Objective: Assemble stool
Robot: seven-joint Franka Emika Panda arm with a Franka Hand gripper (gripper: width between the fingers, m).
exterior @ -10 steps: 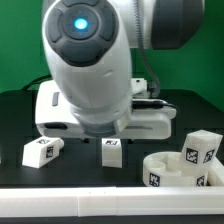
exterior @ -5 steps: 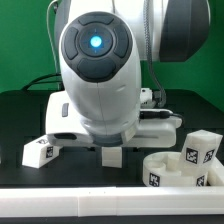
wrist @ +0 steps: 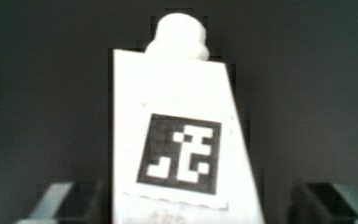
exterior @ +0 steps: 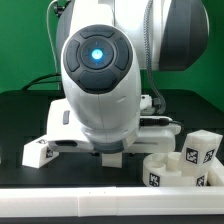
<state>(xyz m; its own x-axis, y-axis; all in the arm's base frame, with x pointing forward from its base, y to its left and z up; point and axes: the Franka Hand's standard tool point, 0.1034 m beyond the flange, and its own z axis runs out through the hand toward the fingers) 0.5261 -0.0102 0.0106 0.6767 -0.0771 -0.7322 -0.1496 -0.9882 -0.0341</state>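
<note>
Work surface: black table top [exterior: 18, 128], matte; it also forms the dark background in the wrist view [wrist: 43, 90].
Backdrop: plain green wall [exterior: 20, 45] behind the table.
A white blocky fixture [exterior: 162, 128] is mounted on the robot's arm.
A pale band [exterior: 60, 208] runs along the near edge, possibly the table's front lip.

**Layout on the table [exterior: 15, 115]**

Left leg [exterior: 40, 150] lies at the exterior view's left, seat [exterior: 160, 168] at its right. Right leg [exterior: 200, 148] at the seat's far side, in or behind it unclear. Middle leg [wrist: 179, 120] under the arm [exterior: 98, 80], between the fingers of the gripper [wrist: 185, 205], touching neither
</note>
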